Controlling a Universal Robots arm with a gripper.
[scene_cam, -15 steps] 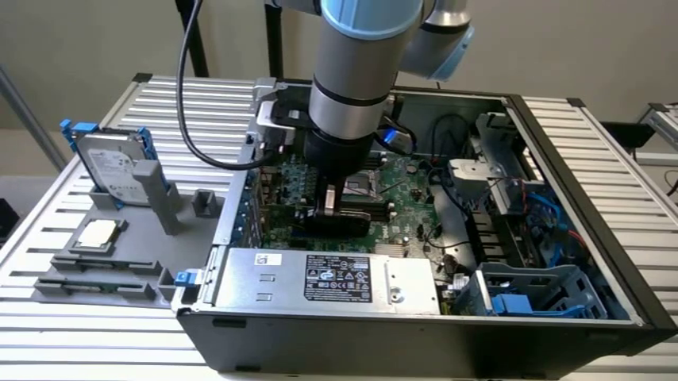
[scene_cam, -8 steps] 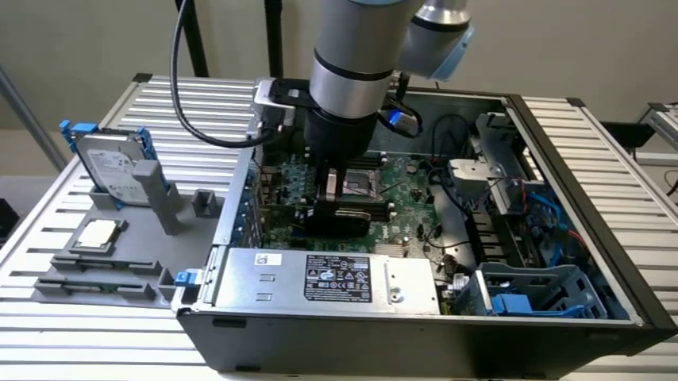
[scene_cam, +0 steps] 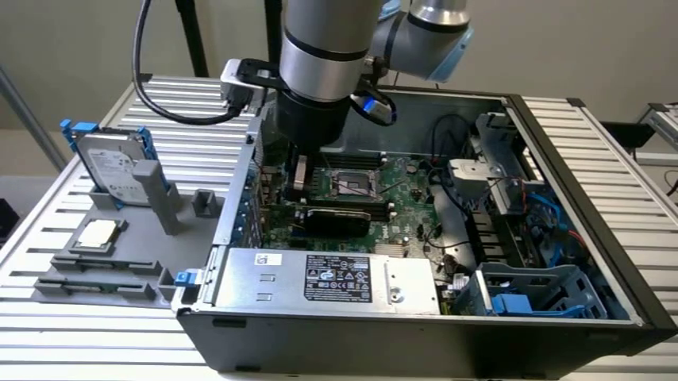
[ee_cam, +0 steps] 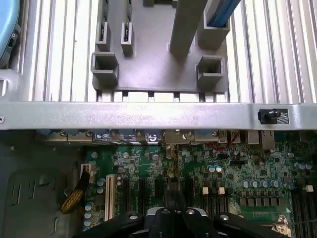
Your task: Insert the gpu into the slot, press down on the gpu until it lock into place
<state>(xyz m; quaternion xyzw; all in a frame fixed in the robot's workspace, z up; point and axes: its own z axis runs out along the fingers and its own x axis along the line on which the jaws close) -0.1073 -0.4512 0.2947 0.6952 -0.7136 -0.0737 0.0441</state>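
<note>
**Reader:** The hand (scene_cam: 300, 193): where is it, and in what state?

**Arm:** (a) My hand reaches down inside the open computer case (scene_cam: 424, 343). It is over the end of the motherboard (scene_cam: 408, 198) nearest the case wall on the exterior view's left. I have it closed right up. In the wrist view my fingers (ee_cam: 170, 203) meet as one dark narrow tip above the green board, with nothing seen between them.

**Reader:** And the gpu?

**Arm:** (b) The gpu (scene_cam: 337, 220) is the flat black card set across the motherboard. It lies between the square processor socket (scene_cam: 347, 185) and the silver power-supply box (scene_cam: 329, 278), which runs along the case edge nearest the exterior camera. My fingertips stand just beside the card's end on the exterior view's left. I cannot tell whether they touch it, nor whether the card is locked down.

**Reader:** What surrounds the work?

**Arm:** (c) The case lies open side up on the slatted desk (scene_cam: 85, 341). A blue drive cage (scene_cam: 529, 292) fills the case corner on the exterior view's right, beside the power-supply box. On the desk, outside the case wall on the exterior view's left, a grey fixture (scene_cam: 106, 274) holds a hard drive (scene_cam: 111, 163) upright and a processor chip (scene_cam: 98, 232) lying flat. In the wrist view, parallel black connector strips (ee_cam: 143, 193) and one white strip (ee_cam: 109, 196) lie on the board near my fingers.
</note>
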